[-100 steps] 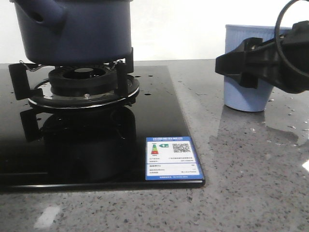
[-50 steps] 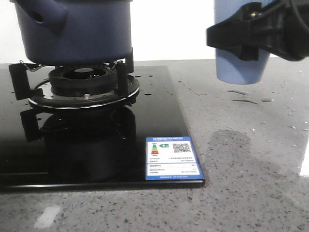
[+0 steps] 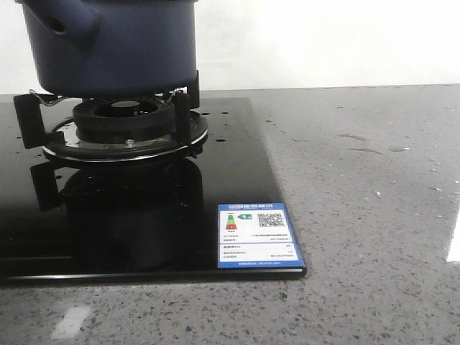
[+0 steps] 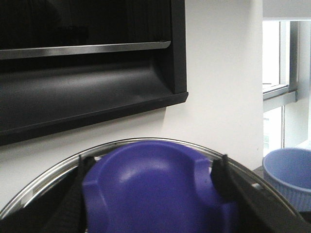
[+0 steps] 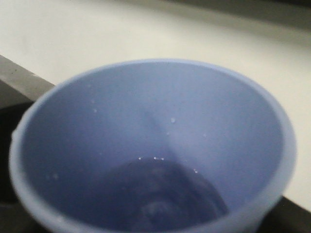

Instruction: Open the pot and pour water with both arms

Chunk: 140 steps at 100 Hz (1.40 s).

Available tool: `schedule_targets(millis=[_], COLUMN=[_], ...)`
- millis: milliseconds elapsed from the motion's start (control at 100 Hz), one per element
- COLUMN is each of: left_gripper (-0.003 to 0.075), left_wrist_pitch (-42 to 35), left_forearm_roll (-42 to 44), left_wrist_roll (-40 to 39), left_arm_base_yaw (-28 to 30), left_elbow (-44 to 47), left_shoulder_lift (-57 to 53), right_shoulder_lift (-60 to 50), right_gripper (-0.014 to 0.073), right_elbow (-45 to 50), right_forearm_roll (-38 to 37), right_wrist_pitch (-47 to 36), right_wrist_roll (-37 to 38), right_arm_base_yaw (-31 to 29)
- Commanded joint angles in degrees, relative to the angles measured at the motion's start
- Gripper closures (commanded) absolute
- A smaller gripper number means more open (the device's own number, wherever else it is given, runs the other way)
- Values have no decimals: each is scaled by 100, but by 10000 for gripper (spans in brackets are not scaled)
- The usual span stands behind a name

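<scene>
— Any writing? Where's the pot [image 3: 108,43]?
— Sticker [image 3: 257,235], lower centre: QR code, print unreadable. Pot upper left, on burner [image 3: 123,126].
— Claws?
— Left grips lid [image 4: 155,189]; right grips cup, which [image 5: 150,150] fills its view.

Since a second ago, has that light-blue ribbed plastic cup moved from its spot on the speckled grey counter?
Yes. It rose straight up from the speckled grey counter, right of the black glass stove top, and has left the front view; only the wrist views show the light-blue ribbed cup now.

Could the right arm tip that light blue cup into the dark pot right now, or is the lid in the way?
Probably yes: the left end effector holds the lid raised, though the pot's open mouth is out of view.
</scene>
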Motion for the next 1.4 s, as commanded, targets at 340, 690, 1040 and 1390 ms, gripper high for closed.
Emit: schedule_targets(millis=[340, 690, 1040, 1390], left_gripper=[437, 437, 437, 437], left_wrist_pitch=[-4, -4, -4, -4], left_forearm_roll=[-639, -823, -823, -823], left_wrist_roll=[-71, -71, -71, -71], left_arm_base_yaw=[14, 14, 14, 14], left_elbow=[-150, -150, -150, -150], left_shoulder_lift=[-97, -97, -97, -97], right_shoulder_lift=[1070, 1789, 2105, 2347], right_gripper=[338, 338, 338, 338], right_elbow=[-2453, -3262, -3262, -3262], right_forearm_roll=[-1095, -2377, -4101, -5448], right_wrist_pitch=[1422, 2122, 2144, 2144], right_wrist_roll=[3, -22, -22, -22], right_arm_base_yaw=[813, 1125, 1138, 1127])
